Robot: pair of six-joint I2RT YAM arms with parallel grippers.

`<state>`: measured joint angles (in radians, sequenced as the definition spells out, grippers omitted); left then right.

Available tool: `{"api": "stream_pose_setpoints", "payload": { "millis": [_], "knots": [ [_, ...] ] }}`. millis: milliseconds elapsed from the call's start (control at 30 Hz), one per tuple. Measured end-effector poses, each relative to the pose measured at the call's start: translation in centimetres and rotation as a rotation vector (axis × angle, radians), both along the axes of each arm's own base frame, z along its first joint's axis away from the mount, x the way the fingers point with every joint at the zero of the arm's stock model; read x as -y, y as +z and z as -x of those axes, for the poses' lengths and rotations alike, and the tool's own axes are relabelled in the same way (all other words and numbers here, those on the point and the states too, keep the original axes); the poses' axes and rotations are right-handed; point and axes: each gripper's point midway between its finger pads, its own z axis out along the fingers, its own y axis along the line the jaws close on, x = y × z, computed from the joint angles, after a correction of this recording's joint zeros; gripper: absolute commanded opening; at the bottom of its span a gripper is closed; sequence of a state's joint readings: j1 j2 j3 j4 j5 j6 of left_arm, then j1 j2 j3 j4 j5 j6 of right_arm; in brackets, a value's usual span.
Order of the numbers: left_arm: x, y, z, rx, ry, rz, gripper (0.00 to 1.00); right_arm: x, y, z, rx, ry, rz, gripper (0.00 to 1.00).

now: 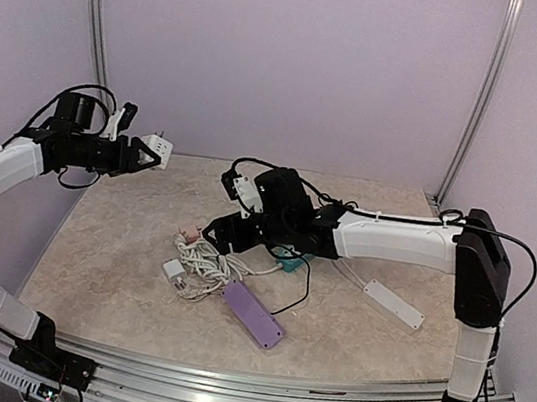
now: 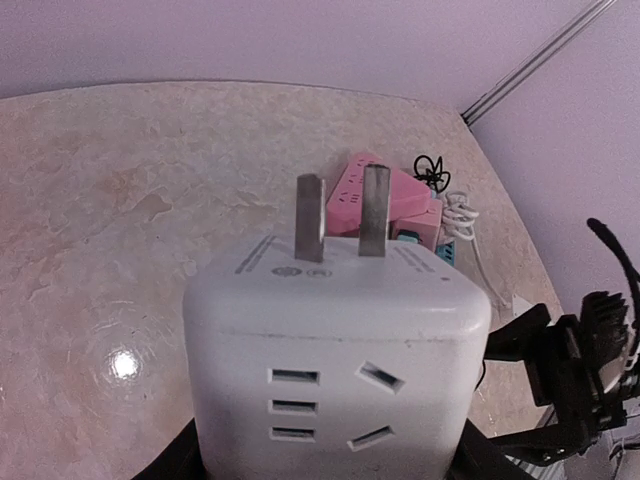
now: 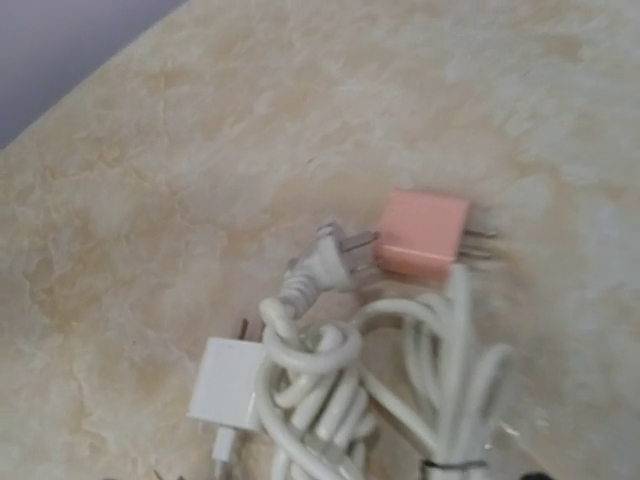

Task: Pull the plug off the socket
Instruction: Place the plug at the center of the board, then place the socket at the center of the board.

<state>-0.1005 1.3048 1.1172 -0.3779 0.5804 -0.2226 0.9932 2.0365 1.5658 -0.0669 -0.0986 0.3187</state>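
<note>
Left end effector grips boxy white plug | flat metal prongs

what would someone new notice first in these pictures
The white plug cube fills the left wrist view, two bare metal prongs sticking out, held off the table by the left gripper at the rear left. Mid-table, under the right arm, lies a tangle of white cable with a small pink plug at its edge, and a purple power strip nearer the front.

Lilac walls on three sides; beige marbled tabletop; metal posts at far corners; aluminium rail along near edge.
</note>
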Motion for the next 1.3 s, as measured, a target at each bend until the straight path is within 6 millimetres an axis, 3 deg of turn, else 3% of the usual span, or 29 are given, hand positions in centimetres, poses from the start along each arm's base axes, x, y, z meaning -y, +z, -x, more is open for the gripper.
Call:
{"api": "stream_pose_setpoints", "payload": {
  "millis": [167, 300, 400, 567, 733, 967, 1300],
  "knots": [
    [-1.0, -4.5, -2.3, -0.147, 0.056, -0.078, 0.2, 3.7, 4.3, 0.2, 0.066, -0.075, -0.055, 0.88],
    [-2.0, -8.5, -2.6, -0.259, 0.093, -0.142, 0.21, 7.5, 6.3, -0.2, 0.098, -0.155, -0.094, 0.89],
    [-2.6, -10.8, -2.6, -0.335, 0.106, -0.188, 0.2, 10.4, 6.2, -1.1, 0.105, -0.23, -0.089, 0.89],
    [-3.5, -13.9, -3.3, -0.419, 0.13, -0.269, 0.23, 13.6, 5.1, -1.9, 0.107, -0.321, -0.057, 0.89],
    [-4.0, -16.4, -2.5, -0.494, 0.144, -0.367, 0.28, 14.8, 4.8, -1.8, 0.106, -0.353, -0.049, 0.9],
    [-2.1, -19.5, -1.5, -0.562, 0.076, -0.46, 0.33, 15.1, 5.0, -2.0, 0.109, -0.372, -0.051, 0.9],
    [-2.3, -20.6, -1.2, -0.6, 0.069, -0.497, 0.62, 15.3, 5.0, -2.2, 0.112, -0.383, -0.049, 0.9]
  ]
}}
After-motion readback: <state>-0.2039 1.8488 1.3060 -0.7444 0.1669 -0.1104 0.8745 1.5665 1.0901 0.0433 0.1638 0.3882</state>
